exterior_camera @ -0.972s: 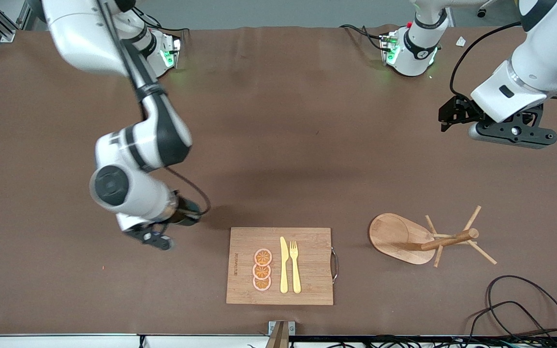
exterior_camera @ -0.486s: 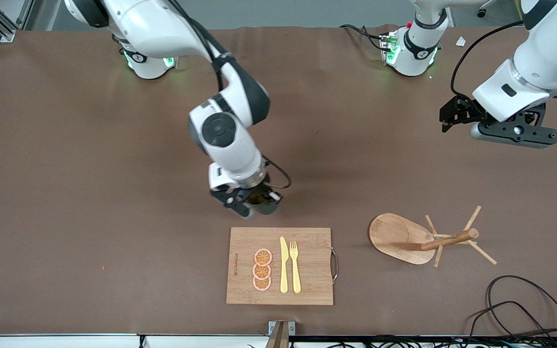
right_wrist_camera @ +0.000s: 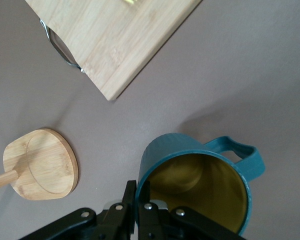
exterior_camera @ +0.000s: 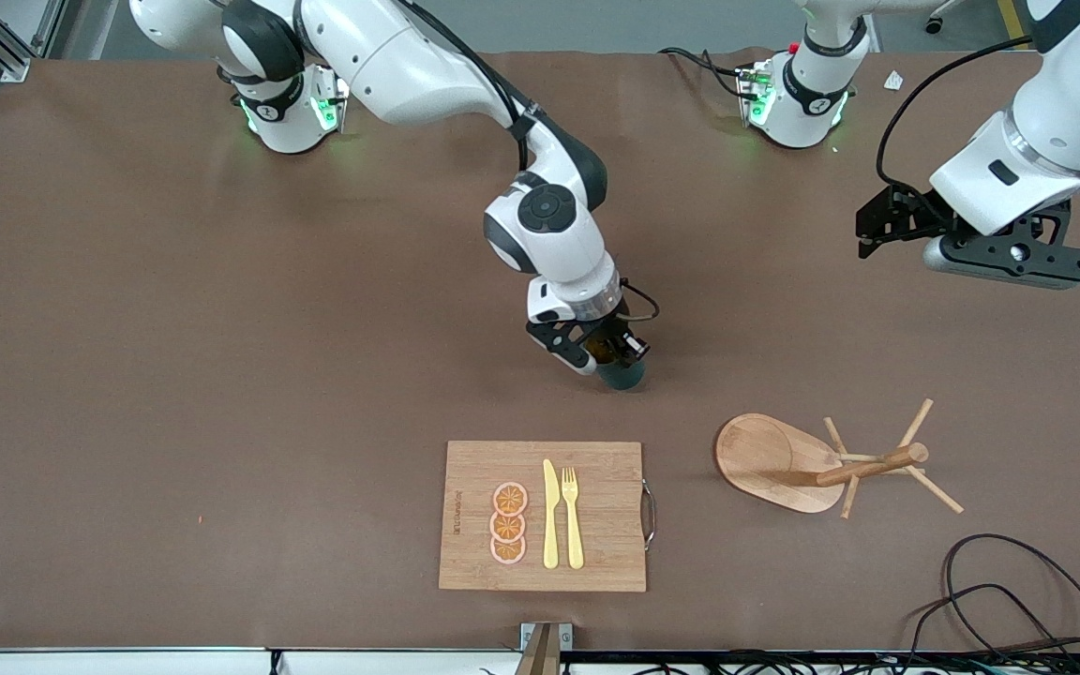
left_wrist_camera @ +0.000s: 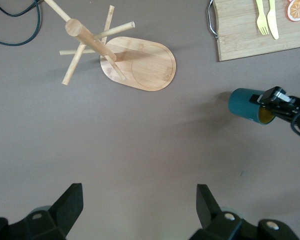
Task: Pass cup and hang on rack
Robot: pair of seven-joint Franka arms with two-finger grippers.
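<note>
Your right gripper (exterior_camera: pixel 607 359) is pinching the small dark teal cylindrical mug's (exterior_camera: pixel 622 373) rim over the table at the wooden mug tree's (exterior_camera: pixel 821 461) ten o'clock, risking slippage, while your wide-open, empty left gripper (exterior_camera: pixel 868 232) is waiting.

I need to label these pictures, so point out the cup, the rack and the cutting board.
cup (right_wrist_camera: pixel 155 155), right wrist view, on its teal outer wall near the rim.
rack (exterior_camera: pixel 765 455), front view, on its oval base.
cutting board (exterior_camera: pixel 610 506), front view, on bare wood beside the fork.
</note>
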